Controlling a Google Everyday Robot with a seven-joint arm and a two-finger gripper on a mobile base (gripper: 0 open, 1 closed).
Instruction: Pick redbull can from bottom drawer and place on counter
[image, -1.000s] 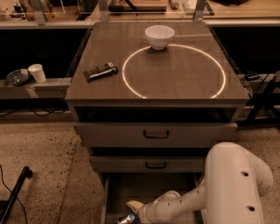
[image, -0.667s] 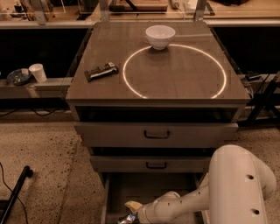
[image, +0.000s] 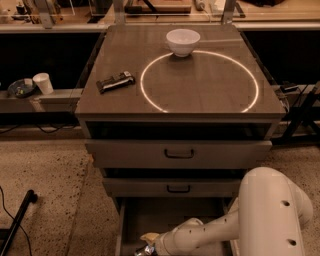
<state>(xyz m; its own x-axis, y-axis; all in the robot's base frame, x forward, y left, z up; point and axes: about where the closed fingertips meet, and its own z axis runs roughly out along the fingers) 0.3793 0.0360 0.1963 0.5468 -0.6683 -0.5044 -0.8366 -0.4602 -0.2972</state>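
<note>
The bottom drawer (image: 150, 215) is pulled open, showing a plain grey inside. My white arm reaches down into it from the right. The gripper (image: 146, 246) is low in the drawer's front left part, at the bottom edge of the view. A small shiny bit (image: 140, 251) shows at its tip; I cannot tell whether it is the redbull can. No other can shows in the drawer. The counter (image: 115, 102) above carries the glowing white circle (image: 200, 51).
A white bowl (image: 182, 41) stands at the circle's far rim. A dark flat bar-shaped packet (image: 115, 81) lies on the counter's left. The two upper drawers (image: 179, 152) with black handles overhang the open drawer. A black pole (image: 17, 220) lies on the floor at left.
</note>
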